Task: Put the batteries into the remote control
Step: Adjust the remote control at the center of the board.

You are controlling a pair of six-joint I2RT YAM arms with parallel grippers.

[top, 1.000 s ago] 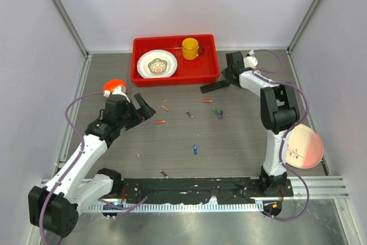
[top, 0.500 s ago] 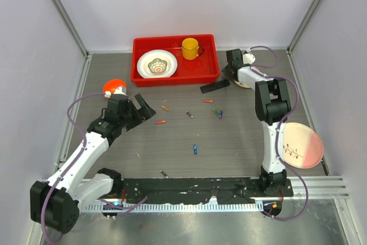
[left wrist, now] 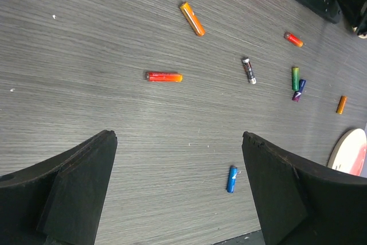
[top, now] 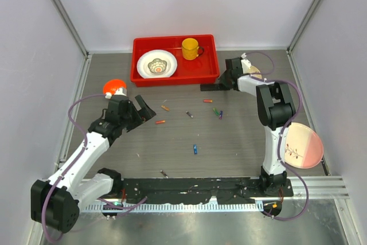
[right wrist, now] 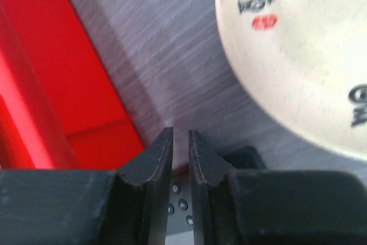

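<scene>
From above, the remote control point(top: 214, 86) lies flat on the table point(top: 241, 142), just beside the near right corner of the red tray point(top: 175, 79). The right gripper point(top: 228, 80) is low at the remote's right end, with a pale dish point(top: 254, 73) close behind it. The batteries point(top: 160, 122) lie scattered over the middle of the table, a green and a purple one together and a red one close in front of the remote. The left gripper point(top: 144, 112) hovers just left of them, its jaws spread wide and empty.

In the left wrist view, its two fingers point(left wrist: 74, 187) frame bare table. A red-orange battery point(left wrist: 164, 76) lies ahead between them and a blue battery point(left wrist: 231, 179) lies near the right finger. The remote sits far off in the top right corner.

In the right wrist view, the fingers point(right wrist: 153, 170) are almost together, with only a slit between them and nothing pinched in it. The remote's buttons show through that slit, so the gripper is over the remote and not around it. I cannot tell whether the tips touch it.

The remote looks light, stiff and smooth. Lying flat, it probably needs a pinch across its narrow width near the middle. The batteries look hard, round and likely to roll, so each is best taken across its body at mid-length.
</scene>
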